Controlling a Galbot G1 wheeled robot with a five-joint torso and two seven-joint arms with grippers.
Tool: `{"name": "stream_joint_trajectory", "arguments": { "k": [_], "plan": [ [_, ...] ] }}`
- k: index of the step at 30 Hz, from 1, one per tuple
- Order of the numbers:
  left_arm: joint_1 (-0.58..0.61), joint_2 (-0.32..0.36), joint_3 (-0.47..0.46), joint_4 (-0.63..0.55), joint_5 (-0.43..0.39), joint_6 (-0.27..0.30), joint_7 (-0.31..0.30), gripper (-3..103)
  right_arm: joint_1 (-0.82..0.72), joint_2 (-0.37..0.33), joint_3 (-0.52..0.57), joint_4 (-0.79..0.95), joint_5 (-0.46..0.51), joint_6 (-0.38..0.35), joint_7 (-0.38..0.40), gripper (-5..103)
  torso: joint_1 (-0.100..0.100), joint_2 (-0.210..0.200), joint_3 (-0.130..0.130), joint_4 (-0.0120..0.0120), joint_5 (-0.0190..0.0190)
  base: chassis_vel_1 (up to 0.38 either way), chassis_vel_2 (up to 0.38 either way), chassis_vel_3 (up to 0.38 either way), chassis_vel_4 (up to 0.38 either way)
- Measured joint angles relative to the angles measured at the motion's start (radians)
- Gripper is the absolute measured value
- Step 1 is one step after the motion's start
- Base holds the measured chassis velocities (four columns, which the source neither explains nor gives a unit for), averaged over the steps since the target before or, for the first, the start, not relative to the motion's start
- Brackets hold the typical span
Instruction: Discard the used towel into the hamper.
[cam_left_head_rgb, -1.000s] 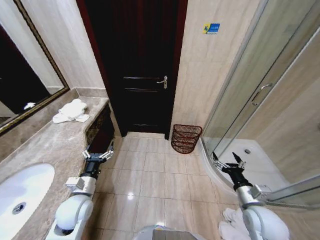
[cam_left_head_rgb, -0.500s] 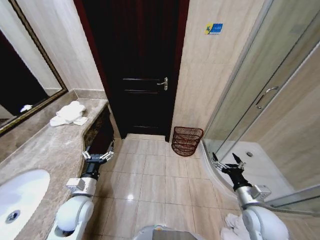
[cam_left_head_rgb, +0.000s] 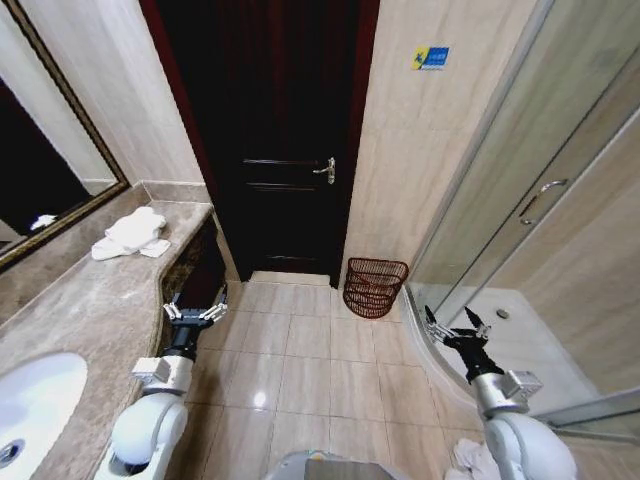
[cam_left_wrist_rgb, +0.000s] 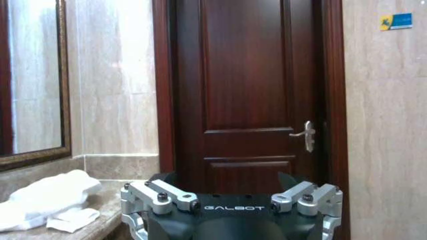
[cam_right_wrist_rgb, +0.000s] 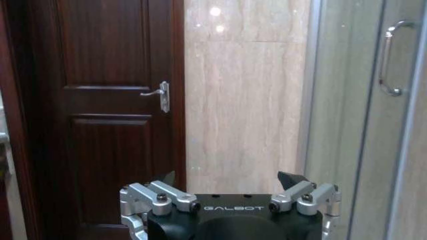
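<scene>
A crumpled white towel (cam_left_head_rgb: 130, 232) lies on the marble counter at the far left, by the mirror; the left wrist view shows the towel (cam_left_wrist_rgb: 47, 200) too. The hamper (cam_left_head_rgb: 375, 287), a reddish-brown open-weave basket, stands on the floor against the wall just right of the dark door. My left gripper (cam_left_head_rgb: 196, 312) hangs open and empty beside the counter's end, well short of the towel. My right gripper (cam_left_head_rgb: 455, 325) is open and empty too, near the shower's curved base, right of the hamper. Both wrist views show open grippers (cam_left_wrist_rgb: 227, 180) (cam_right_wrist_rgb: 229, 179) pointing toward the door.
A marble counter (cam_left_head_rgb: 90, 300) with a sink (cam_left_head_rgb: 30, 390) runs along the left. A dark door (cam_left_head_rgb: 280, 150) is ahead and a glass shower enclosure (cam_left_head_rgb: 540, 230) is on the right. White cloth (cam_left_head_rgb: 470, 455) lies on the floor by my right arm. Tiled floor (cam_left_head_rgb: 310, 360) lies open between.
The whole head view has shifted: sink and counter slid toward the lower left, the shower base toward the right, so the camera moved. Both arms keep their pose, grippers open.
</scene>
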Motion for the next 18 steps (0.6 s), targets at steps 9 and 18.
{"name": "stream_joint_trajectory", "arguments": {
  "k": [9,18],
  "plan": [
    [0.010,-0.007,-0.003,-0.006,0.011,-0.009,0.001,100,-0.005,-0.002,-0.001,-0.001,0.002,0.003,-0.003,100,0.000,0.000,0.000,-0.0001,0.0000,-0.021,0.099,0.109,-0.021],
    [0.020,-0.015,-0.002,-0.011,0.025,-0.017,0.010,100,-0.016,-0.006,0.001,-0.008,0.007,0.011,-0.007,100,0.000,0.000,0.000,0.0000,0.0001,-0.014,0.108,0.120,-0.017]
  ]
}}
